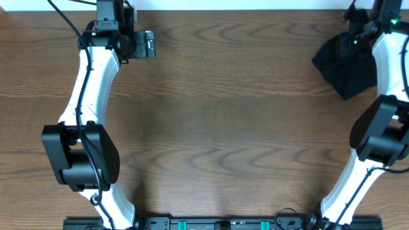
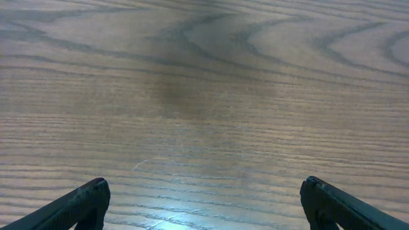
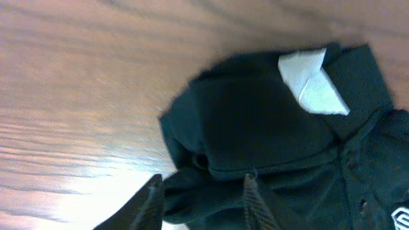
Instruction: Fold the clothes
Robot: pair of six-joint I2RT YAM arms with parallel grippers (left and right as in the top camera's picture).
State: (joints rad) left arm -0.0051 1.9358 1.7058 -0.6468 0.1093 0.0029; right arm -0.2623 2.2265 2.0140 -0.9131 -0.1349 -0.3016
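Note:
The clothes are one black shirt (image 1: 345, 64), bunched in a heap at the table's far right corner. In the right wrist view the shirt (image 3: 268, 128) shows its collar, a white neck tag (image 3: 313, 80) and a small white logo mark (image 3: 401, 212). My right gripper (image 3: 203, 201) stands over the heap's far edge, with a thick fold of black fabric filling the gap between its fingers (image 3: 150, 201). Overhead, the right gripper (image 1: 358, 38) is over the heap's top. My left gripper (image 1: 148, 45) rests at the far left, wide open over bare wood (image 2: 204, 204), holding nothing.
The wooden table (image 1: 217, 128) stretches between the two arms. The left arm (image 1: 89, 96) runs down the left side and the right arm (image 1: 383, 128) down the right side. The table's far edge lies just beyond both grippers.

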